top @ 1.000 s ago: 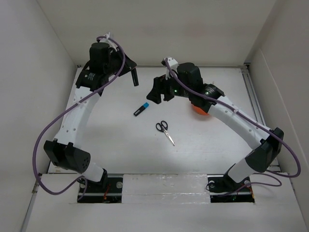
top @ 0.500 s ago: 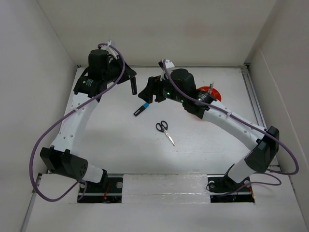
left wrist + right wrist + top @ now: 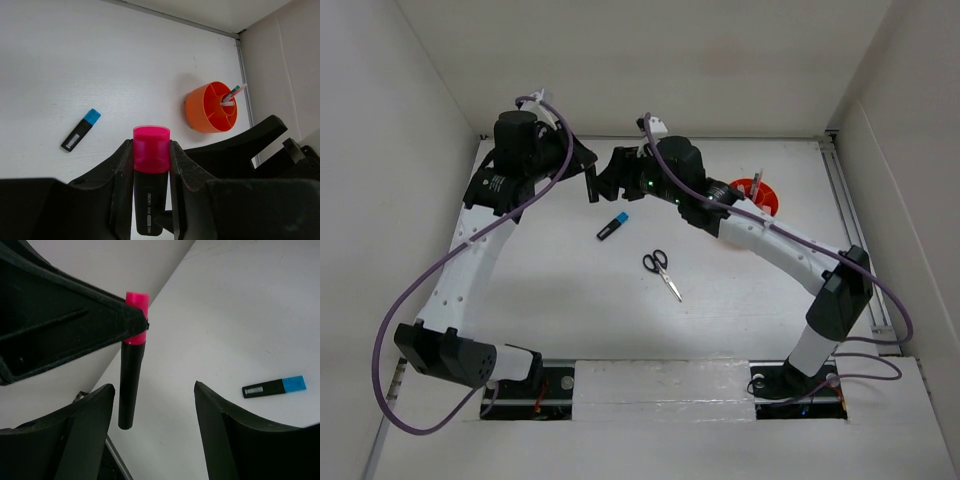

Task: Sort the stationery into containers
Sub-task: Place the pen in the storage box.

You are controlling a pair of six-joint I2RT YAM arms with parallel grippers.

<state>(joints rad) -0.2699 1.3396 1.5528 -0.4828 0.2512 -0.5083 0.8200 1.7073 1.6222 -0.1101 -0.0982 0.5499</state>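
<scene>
a: what is the left claw (image 3: 150,156) doing?

b: it is gripping a pink-and-black highlighter (image 3: 150,200), with its jaws pressing on the pink cap. it is holding it upright in the air above the far left part of the tabletop (image 3: 570,295).

a: and the right claw?

b: the right claw (image 3: 154,390) is hanging just beside it, jaws standing wide apart and gripping nothing. the highlighter's black end is dangling close to one finger.

a: what is lying on the tabletop?

b: a blue-capped black marker (image 3: 612,227) is lying flat near the middle, toward the far edge. black-handled scissors (image 3: 661,273) are lying closed near the centre.

a: where is the container?

b: the orange tub (image 3: 197,117) is sitting toward the far right corner, with a pink pencil (image 3: 239,91) leaning in one compartment.
</scene>
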